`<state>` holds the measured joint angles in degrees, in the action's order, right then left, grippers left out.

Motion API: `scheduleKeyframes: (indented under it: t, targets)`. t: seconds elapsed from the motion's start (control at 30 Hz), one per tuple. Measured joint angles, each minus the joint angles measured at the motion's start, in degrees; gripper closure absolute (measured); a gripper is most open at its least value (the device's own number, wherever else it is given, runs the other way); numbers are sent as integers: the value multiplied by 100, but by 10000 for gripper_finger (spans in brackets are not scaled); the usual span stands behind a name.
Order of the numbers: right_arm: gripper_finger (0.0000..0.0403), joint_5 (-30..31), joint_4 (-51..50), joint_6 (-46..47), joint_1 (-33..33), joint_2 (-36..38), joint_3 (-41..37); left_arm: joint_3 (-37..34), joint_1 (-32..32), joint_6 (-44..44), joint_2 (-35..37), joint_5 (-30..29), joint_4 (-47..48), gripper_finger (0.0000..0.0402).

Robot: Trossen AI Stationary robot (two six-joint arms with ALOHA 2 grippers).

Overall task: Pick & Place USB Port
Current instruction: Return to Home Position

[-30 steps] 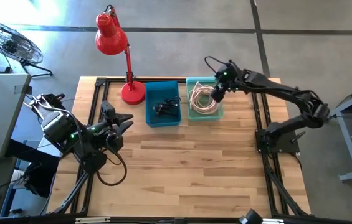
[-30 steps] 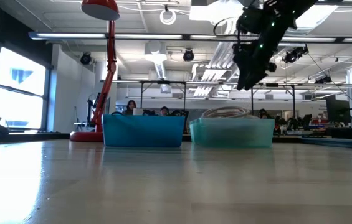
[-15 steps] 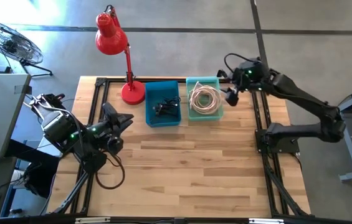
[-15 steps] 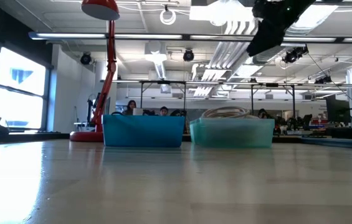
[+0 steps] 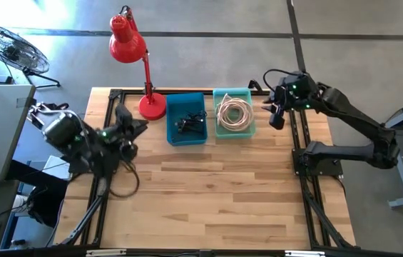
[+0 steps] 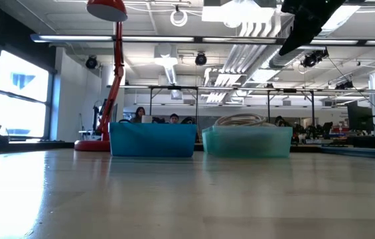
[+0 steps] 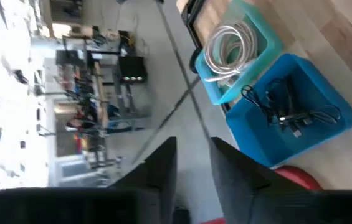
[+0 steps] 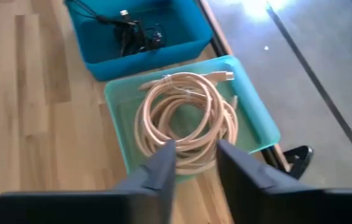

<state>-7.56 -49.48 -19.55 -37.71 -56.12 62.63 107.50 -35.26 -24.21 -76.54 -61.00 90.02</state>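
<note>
A blue bin at the table's far edge holds black USB cables and a small black device. Beside it, a teal bin holds a coiled cream cable. My right gripper is open and empty. It hangs high above the table, just right of the teal bin, and its wrist view looks down on both bins. My left gripper is open and empty at the table's left. It is raised and points toward the blue bin.
A red desk lamp stands with its base on the table's far edge, just left of the blue bin. Bare wooden table lies in front of the bins. Black frame rails run along the table's sides.
My right gripper has risen from over the teal bin and gone toward the table's right edge, ending beside the bin. My left gripper has moved a little toward the far edge. The coiled cable and the bins have stayed where they were.
</note>
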Motion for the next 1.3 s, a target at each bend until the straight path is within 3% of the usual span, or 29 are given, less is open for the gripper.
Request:
scheduleKeyframes:
  t: [0.13,0.2,0.47,0.57,0.7,0.9,1.13,1.3]
  targets:
    - [391,-54,-126,-3,0,-2,0,0,418,-137,257,430,2,370]
    - [387,-52,-177,107,0,-2,0,0,583,-164,365,723,-1,393]
    - [401,-248,-281,63,0,264,-189,-23,752,-405,834,1289,-7,398]
    - [401,-461,-314,99,-3,564,-274,-326,752,-318,1192,1316,-16,400]
    - [402,-927,-497,191,0,1122,-291,-1278,752,39,1882,1317,-405,401]
    - [402,-1721,-406,466,-2,2064,-301,-3237,752,-421,3069,1790,-2555,401]
    - [403,-2679,666,969,0,3168,-1153,-5458,752,-1527,4057,2748,-5424,401]
    - [403,-3132,2290,1687,0,3800,-2317,-6776,752,-1890,4637,2916,-6922,401]
